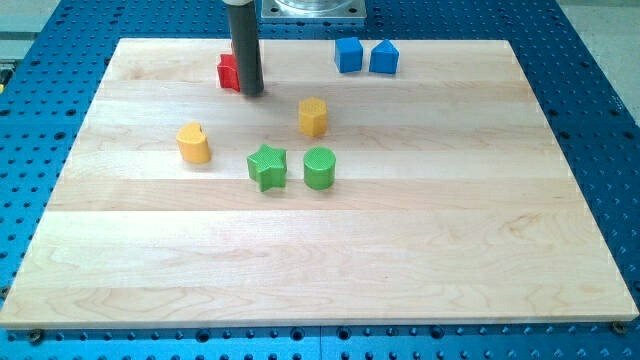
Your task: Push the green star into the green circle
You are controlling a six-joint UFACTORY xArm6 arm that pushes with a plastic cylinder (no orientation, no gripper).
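The green star (pixel 267 166) lies near the board's middle, just left of the green circle (pixel 319 168), with a narrow gap between them. My tip (pixel 251 93) stands at the view's top, well above the star and slightly to its left. It is right beside a red block (pixel 229 72), which the rod partly hides.
A yellow heart-like block (pixel 194 143) lies left of the star. A yellow hexagon block (pixel 313 116) lies above the green circle. Two blue blocks (pixel 348 54) (pixel 384 58) sit at the top. The wooden board (pixel 320 260) rests on a blue perforated table.
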